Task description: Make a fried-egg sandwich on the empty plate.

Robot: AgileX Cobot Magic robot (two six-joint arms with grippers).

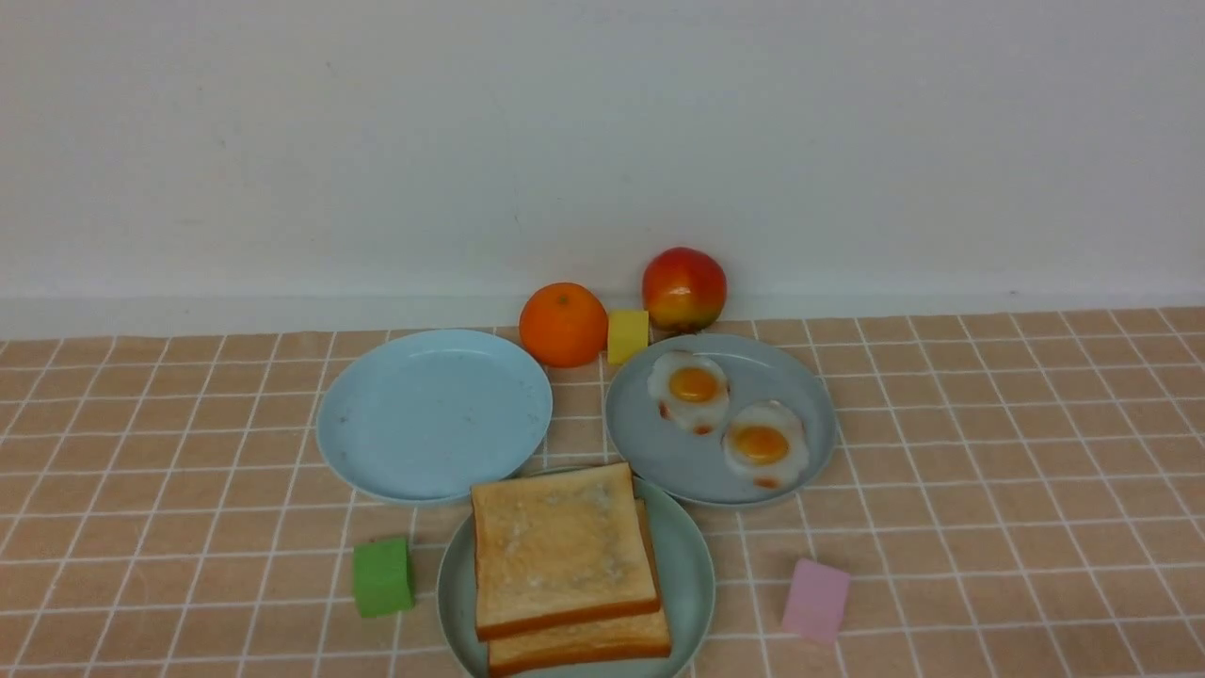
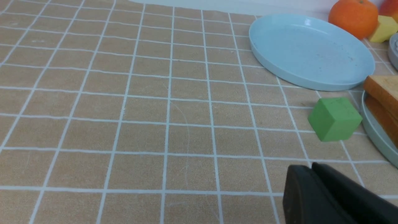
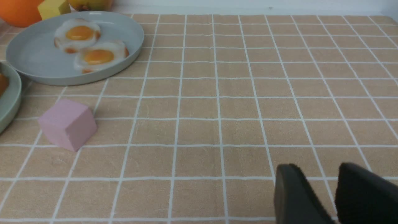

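Note:
Two golden-brown toast slices (image 1: 560, 546) lie stacked, a little askew, on the pale mint-green plate (image 1: 692, 574) at the near middle; no egg shows between them. Two fried eggs (image 1: 695, 386) (image 1: 761, 444) lie on the grey-blue plate (image 1: 659, 452) behind it to the right. The light sky-blue plate (image 1: 433, 414) at the left is bare. Neither gripper shows in the front view. My left gripper (image 2: 312, 166) is shut and empty over the cloth, near the green cube (image 2: 334, 119). My right gripper (image 3: 315, 166) is open with nothing between its fingers, well away from the pink cube (image 3: 67, 123).
An orange (image 1: 563, 323), a yellow cube (image 1: 628, 336) and a red apple (image 1: 684, 287) stand by the back wall. A green cube (image 1: 383, 576) sits left of the toast plate and a pink cube (image 1: 815, 600) right of it. A checked tan cloth covers the table.

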